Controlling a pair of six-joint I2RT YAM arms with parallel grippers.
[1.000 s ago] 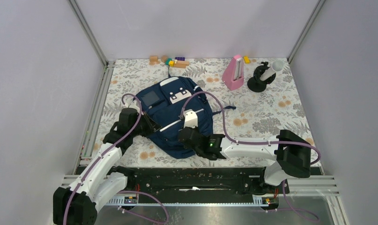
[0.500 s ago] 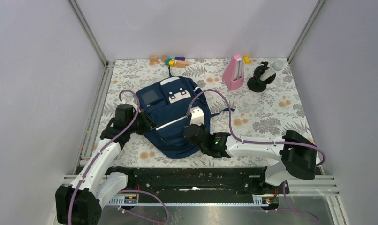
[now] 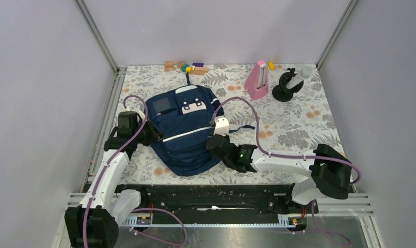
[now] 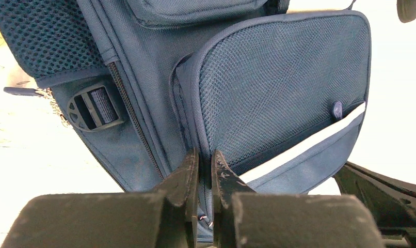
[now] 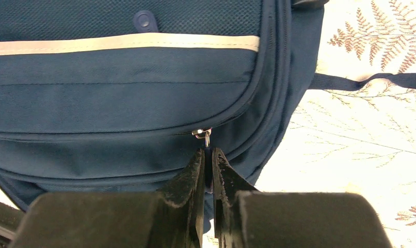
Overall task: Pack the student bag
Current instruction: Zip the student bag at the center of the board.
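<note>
Reaching low, the left end effector and right end effector each pinch the student bag.

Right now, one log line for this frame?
bag: lying front up | left gripper: shut on bag edge | right gripper: shut on zipper pull

A robotics lab test cell: plain pale walls meet at bare aluminium posts, and the bench wears a floral cloth. Two white-and-black robot arms trailing purple cables are bolted to a black rail. Staged props lie about: a student bag, wooden blocks and a pink metronome.
</note>
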